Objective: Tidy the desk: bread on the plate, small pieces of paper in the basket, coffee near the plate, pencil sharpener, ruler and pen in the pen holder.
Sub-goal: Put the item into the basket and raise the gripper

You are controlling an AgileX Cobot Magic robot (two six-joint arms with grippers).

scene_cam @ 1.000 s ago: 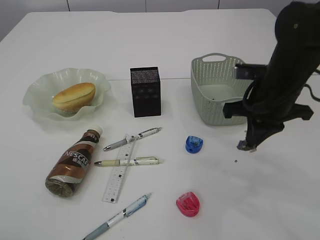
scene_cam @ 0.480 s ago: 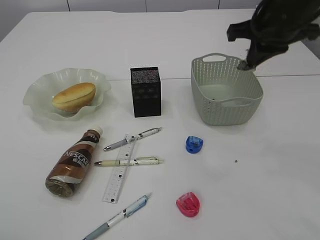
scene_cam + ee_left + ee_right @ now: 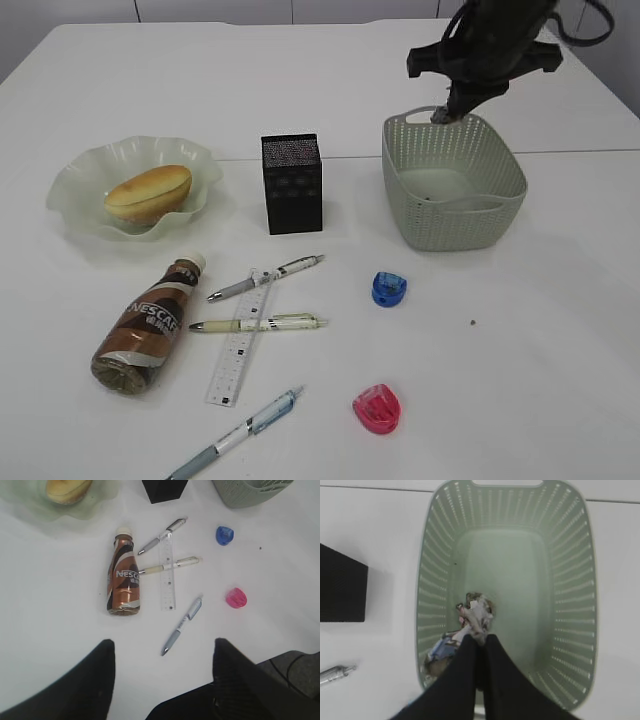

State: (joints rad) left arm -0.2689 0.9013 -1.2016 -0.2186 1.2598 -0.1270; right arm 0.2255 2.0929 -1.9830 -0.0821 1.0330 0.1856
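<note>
Right arm (image 3: 490, 40): black housing, black cable looped near wrist. Gripper fingers (image 3: 470, 680): black, smooth, tapering.

A broad white table (image 3: 330, 70) fills almost the whole scene, its surface smooth and evenly lit, with only soft shadows. A thin seam crosses it from left to right about a third of the way down. Beyond the far edge stand pale wall panels (image 3: 210, 10) split by dark vertical joints.

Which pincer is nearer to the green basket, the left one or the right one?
Right. The right pincer hangs directly over the basket, shut on crumpled paper. The left pincer hovers high above the pens, with the basket at its view's far edge.
</note>
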